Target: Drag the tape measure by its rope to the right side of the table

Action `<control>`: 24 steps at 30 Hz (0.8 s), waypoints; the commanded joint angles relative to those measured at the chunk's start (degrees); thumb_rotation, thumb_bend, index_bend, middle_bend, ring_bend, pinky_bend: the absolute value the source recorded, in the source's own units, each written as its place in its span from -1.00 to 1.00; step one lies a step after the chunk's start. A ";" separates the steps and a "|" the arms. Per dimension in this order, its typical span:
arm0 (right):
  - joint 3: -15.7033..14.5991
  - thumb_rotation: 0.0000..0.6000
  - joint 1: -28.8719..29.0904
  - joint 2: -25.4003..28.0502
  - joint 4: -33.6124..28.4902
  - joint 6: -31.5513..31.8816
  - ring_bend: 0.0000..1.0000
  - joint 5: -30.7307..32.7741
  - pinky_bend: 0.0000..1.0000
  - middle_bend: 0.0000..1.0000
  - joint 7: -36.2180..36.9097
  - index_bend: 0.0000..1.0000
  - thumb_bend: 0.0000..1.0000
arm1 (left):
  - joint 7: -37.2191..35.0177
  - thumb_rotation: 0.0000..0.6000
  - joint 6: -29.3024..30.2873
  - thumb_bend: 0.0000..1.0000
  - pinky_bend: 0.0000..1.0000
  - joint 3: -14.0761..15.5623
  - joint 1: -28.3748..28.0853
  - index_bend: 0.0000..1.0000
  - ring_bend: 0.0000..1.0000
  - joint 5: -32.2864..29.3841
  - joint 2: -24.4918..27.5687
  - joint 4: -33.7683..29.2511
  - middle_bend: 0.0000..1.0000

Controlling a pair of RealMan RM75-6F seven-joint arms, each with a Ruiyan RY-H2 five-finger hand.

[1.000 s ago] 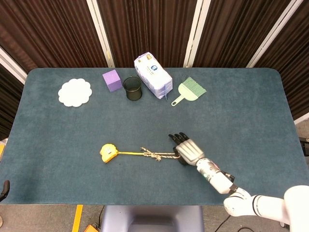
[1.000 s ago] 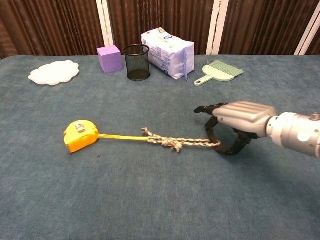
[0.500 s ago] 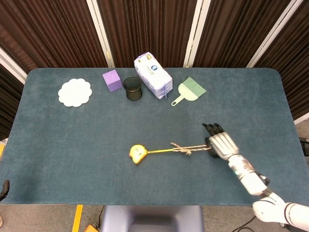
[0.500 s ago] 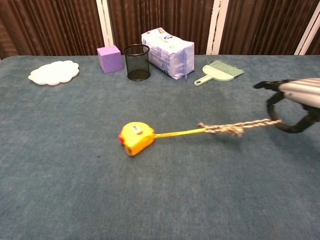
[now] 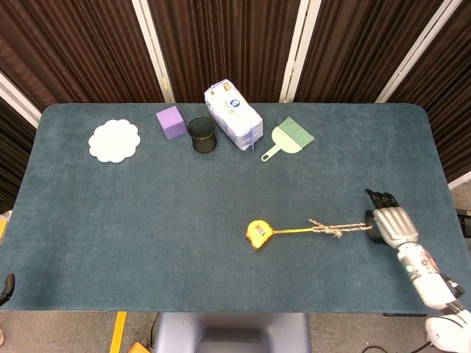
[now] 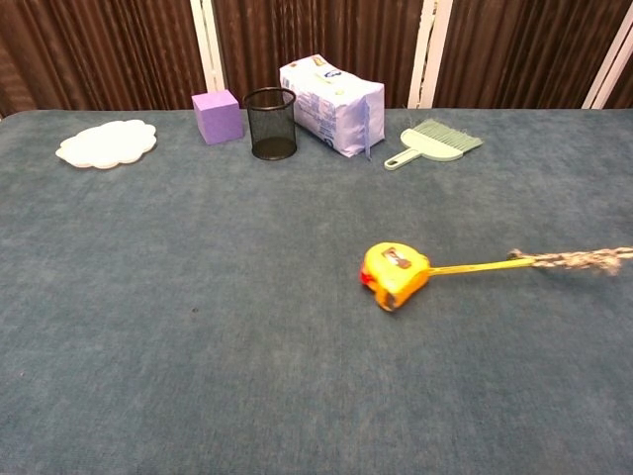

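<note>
While the right hand (image 5: 388, 224) held the rope (image 5: 337, 229) end in curled fingers, the tape measure (image 5: 258, 234) lay right of tabletop (image 5: 147, 220) centre; judged compact, sliding readily; the soft, knotted rope was the proper hold.

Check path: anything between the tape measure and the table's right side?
Nothing visible. The tape measure lies mid-table, its rope running right to the right hand, with only bare table beyond. The brush and other items sit at the far edge, off the path.
</note>
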 commanded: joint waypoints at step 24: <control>3.95 1.00 -6.53 0.15 8.31 0.73 -0.86 1.95 -1.00 -0.84 6.48 0.27 0.03 | 0.33 1.00 -0.25 -0.07 -0.78 -0.24 -0.17 -0.92 -1.00 -0.46 -0.23 -0.19 -1.00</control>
